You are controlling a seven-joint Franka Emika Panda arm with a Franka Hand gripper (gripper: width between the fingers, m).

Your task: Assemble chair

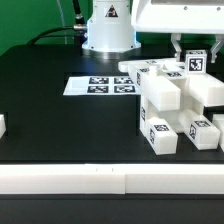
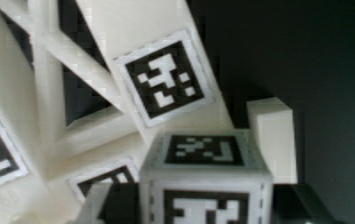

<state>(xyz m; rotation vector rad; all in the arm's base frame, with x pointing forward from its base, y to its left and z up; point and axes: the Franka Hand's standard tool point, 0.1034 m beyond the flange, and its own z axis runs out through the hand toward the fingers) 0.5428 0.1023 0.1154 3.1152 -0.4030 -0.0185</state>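
Chair parts point(image 1: 165, 105), matte white chunky tagged plastic blocks, are crowding the black table point(image 1: 40, 110) just beside the flat white marker board point(image 1: 100, 85); gripper point(image 1: 196, 58) is hanging over them, partly open.

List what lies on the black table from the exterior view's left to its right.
lone white block at the picture's edge → marker board → cluster of chair parts; long white bar along the front, across the whole width

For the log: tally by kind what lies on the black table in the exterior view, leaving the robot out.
marker board: 1
cluster of chair parts: 1 (pieces too crowded to count singly)
white block, cut off at the exterior view's left edge: 1
long white bar along the front: 1
Total: 4
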